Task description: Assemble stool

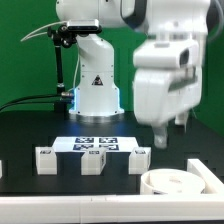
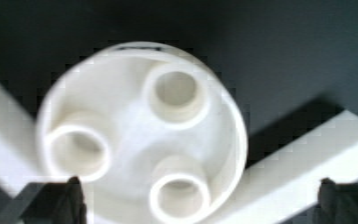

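Note:
The stool's round white seat disc [image 1: 176,183] lies on the black table at the exterior view's lower right. In the wrist view the seat disc [image 2: 140,125] shows its underside with three round sockets. My gripper [image 1: 168,132] hangs a little above the disc and is open. In the wrist view the gripper [image 2: 197,205] has its dark fingertips [image 2: 60,200] standing wide, one on either side of the disc's edge, and holds nothing. Three small blocky white legs [image 1: 92,160] stand in a row left of the disc, each with a tag.
The marker board [image 1: 95,143] lies behind the legs, in front of the robot base [image 1: 95,90]. White border rails [image 1: 206,166] run close by the disc; in the wrist view the rails [image 2: 327,160] flank it on both sides.

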